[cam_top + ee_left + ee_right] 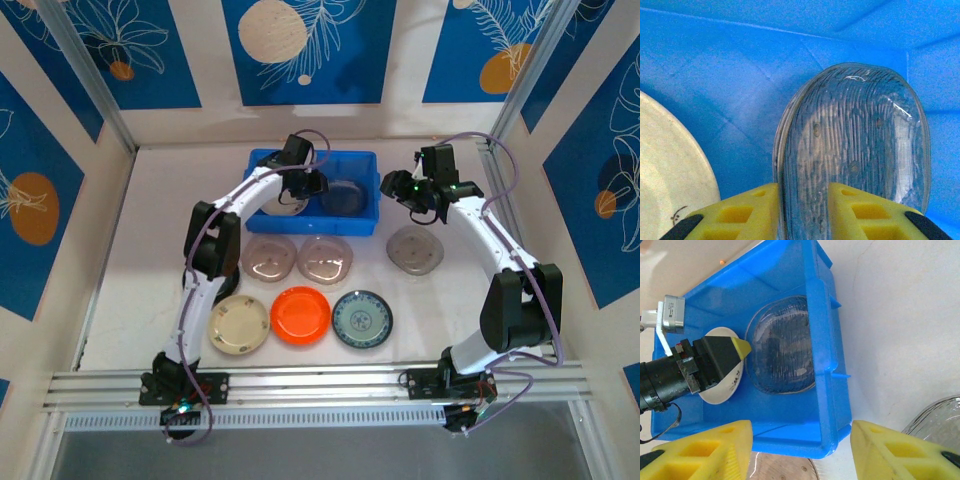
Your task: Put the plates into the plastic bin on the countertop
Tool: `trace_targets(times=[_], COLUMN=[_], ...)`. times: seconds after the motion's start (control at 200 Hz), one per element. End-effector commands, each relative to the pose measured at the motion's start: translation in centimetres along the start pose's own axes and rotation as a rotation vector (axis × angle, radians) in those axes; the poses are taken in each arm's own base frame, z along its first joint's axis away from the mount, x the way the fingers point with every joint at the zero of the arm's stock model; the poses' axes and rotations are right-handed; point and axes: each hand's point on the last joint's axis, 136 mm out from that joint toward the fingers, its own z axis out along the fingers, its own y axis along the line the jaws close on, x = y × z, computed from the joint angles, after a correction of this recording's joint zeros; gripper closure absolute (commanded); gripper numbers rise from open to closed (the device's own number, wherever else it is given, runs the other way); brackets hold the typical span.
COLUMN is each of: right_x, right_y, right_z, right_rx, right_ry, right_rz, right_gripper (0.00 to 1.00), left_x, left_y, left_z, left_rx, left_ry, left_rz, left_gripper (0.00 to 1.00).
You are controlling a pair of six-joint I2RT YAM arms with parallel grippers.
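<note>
Left wrist view: the left gripper [804, 192] sits inside the plastic bin [730, 75], its yellow fingers parted. The near rim of 1 smoky-grey plate [855, 145] stands between them, tilted and not visibly pinched. A cream plate [670, 170] lies at 9 o'clock of it.

Right wrist view: the right gripper [801, 427] hangs spread and empty over the bin's near wall. Another smoky plate [940, 415] rests on the countertop [900, 315] at 4 o'clock.

Top external view: the bin sits at 12 o'clock. 7 plates remain outside it, toward 6 o'clock: 3 smoky ones [270, 258], a 2nd cream one [239, 325], the orange plate [300, 314], the teal plate [362, 318] and a black one partly hidden under the left arm.

Step in hand, as judged: letting go. The fingers should widen further, then rise straight up. That way neither pad drags the rim and the plate settles flat beside the cream one, rather than riding onto it.
</note>
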Motion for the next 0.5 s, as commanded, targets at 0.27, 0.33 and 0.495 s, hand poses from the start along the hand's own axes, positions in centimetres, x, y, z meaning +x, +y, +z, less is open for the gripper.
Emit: trace_targets(times=[0.27, 0.33, 0.495], right_x=[-0.3, -0.2, 0.0], right_y=[1.5, 1.5, 1.3], right_z=[-1.2, -1.3, -1.3], right_rx=[-0.026, -0.025, -0.02], right_ry=[-0.019, -0.02, -0.015], right_rz=[-0.023, -0.025, -0.035], right_gripper=[0.45, 0.45, 0.45], left_x=[-1.0, -1.1, -1.7], left_y=[-0.8, -1.0, -1.7], left_z=[-2.3, -2.7, -4.0], left_rx=[-0.044, -0.039, -0.032], left_ry=[-0.036, -0.042, -0.081], left_rz=[0.067, 0.071, 0.103], left_gripper=[0.68, 0.69, 0.63])
